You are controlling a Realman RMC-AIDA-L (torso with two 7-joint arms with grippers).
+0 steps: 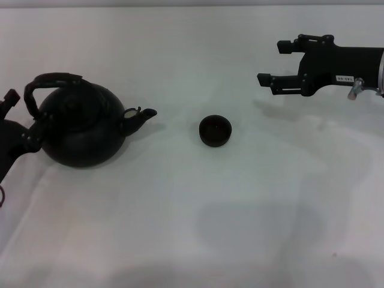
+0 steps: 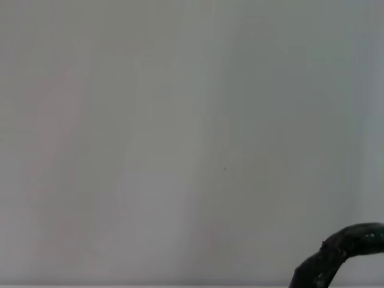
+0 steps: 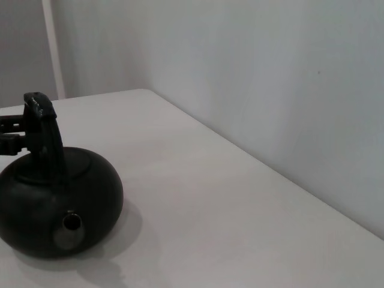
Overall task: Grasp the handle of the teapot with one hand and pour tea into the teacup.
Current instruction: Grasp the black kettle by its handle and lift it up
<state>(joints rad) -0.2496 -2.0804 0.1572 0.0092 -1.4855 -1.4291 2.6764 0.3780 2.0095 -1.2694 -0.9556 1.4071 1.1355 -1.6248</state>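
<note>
Head view, nearest zone: bare white tabletop (image 1: 180, 240) carrying only soft shadows. Middle zone, left: the teapot (image 1: 81, 129), a round black vessel standing upright on the tabletop, its short spout (image 1: 141, 115) directed toward the centre; the handle (image 1: 51, 84), a rough dark hoop, arches over the lid. The left gripper (image 1: 24, 123) enters from the left edge and sits against the teapot's left side at the base of the handle; its fingers are open, not closed on the handle. Middle zone, centre: the teacup (image 1: 215, 131), a small dark bowl-shaped cup, upright on the tabletop, apart from the spout and to its right. Far zone, right: the right gripper (image 1: 273, 63) is held above the tabletop, well apart from the teacup, its two fingers (image 1: 288, 45) spread wide and pointing left, with nothing between them. Right wrist view: the teapot (image 3: 57, 204) is seen spout-first, the handle (image 3: 48, 135) rising over it, a pale wall (image 3: 270, 90) behind the tabletop edge. Left wrist view: only a curved section of the handle (image 2: 336, 255) shows at one corner against the pale wall (image 2: 180, 120).
</note>
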